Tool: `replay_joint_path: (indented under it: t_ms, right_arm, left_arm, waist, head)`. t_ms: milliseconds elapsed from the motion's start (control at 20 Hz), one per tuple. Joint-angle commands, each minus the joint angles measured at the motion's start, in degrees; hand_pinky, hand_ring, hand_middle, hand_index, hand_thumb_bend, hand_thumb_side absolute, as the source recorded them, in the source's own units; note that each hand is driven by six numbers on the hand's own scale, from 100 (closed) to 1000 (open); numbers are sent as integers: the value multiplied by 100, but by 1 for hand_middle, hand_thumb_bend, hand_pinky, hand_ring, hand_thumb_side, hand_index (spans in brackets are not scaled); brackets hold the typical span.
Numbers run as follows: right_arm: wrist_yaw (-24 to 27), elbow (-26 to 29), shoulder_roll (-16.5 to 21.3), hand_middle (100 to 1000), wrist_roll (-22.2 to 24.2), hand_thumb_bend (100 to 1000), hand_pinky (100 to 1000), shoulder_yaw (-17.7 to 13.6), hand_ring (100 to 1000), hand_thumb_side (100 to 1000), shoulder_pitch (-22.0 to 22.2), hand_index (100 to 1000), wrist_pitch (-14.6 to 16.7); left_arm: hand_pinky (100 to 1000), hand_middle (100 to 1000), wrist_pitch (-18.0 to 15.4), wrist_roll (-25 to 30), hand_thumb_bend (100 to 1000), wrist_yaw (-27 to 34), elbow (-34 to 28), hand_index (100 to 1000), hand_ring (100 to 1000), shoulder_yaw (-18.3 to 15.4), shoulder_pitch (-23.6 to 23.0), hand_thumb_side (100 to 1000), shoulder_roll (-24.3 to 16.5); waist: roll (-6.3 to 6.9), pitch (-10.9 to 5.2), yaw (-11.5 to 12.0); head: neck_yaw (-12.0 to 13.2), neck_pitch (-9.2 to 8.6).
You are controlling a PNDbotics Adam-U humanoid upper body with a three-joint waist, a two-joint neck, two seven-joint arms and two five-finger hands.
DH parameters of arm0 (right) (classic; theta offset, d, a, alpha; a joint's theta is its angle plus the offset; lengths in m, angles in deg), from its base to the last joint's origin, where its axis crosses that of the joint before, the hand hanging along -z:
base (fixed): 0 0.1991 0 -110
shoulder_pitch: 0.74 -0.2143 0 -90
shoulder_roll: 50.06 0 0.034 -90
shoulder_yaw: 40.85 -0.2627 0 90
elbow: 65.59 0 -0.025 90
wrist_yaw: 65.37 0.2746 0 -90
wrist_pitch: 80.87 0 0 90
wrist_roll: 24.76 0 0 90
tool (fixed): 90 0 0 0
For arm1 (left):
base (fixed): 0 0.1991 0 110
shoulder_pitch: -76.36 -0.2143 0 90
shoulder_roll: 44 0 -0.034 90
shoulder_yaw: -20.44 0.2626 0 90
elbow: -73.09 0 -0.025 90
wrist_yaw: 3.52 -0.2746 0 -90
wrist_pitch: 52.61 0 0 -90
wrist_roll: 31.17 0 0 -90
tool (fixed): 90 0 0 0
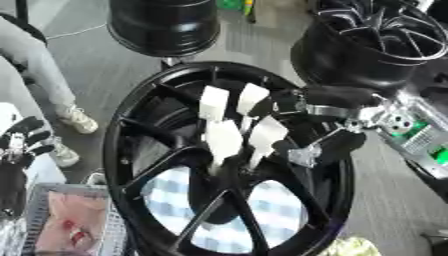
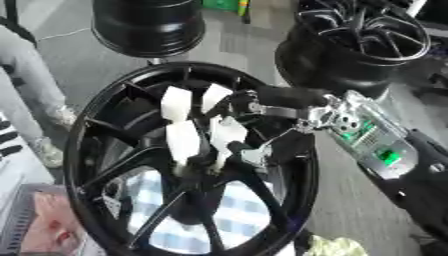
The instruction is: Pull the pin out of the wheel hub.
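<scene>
- Right hand (image 1: 302,127) was reached in from the right over the black wheel hub (image 1: 131,150), fingers spread open beside the white pins (image 1: 224,139); whether a pin was pinched could not be told.
- Four white pins were seen standing up around the hub centre, close together.
- Left hand (image 1: 24,137) was seen at the left edge, fingers relaxed and up, nothing held.
- Checked cloth (image 1: 175,192) was visible through the spokes.

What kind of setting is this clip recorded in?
Most likely a wheel or auto workshop. A large black spoked wheel rim with white tagged pins at its hub fills the view, two more black rims stand on the grey floor behind, and the robot's right hand reaches into the hub.
</scene>
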Motion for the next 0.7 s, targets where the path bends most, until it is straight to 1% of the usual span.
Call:
replay_joint_path:
  t_ms: [50, 550, 700]
  right_arm:
    - [-59, -19, 85, 872, 5, 100, 809, -55, 861, 569, -74, 938, -6]
    - [-194, -54, 67, 857, 99, 100, 787, -43, 835, 566, -79, 913, 35]
    - [-252, -40, 67, 856, 147, 100, 779, -35, 829, 581, -76, 911, 49]
  left_arm:
    - [743, 789, -2, 12, 100, -17, -90, 862, 804, -4, 66, 845, -87]
    - [743, 790, 0, 18, 100, -13, -90, 862, 806, -5, 67, 846, -85]
    - [744, 791, -1, 20, 100, -11, -88, 862, 807, -6, 68, 846, -83]
  waist:
    - [51, -57, -2]
    - [54, -52, -14]
    - [54, -54, -12]
  head:
    - [-6, 28]
    - [-3, 28]
    - [-8, 28]
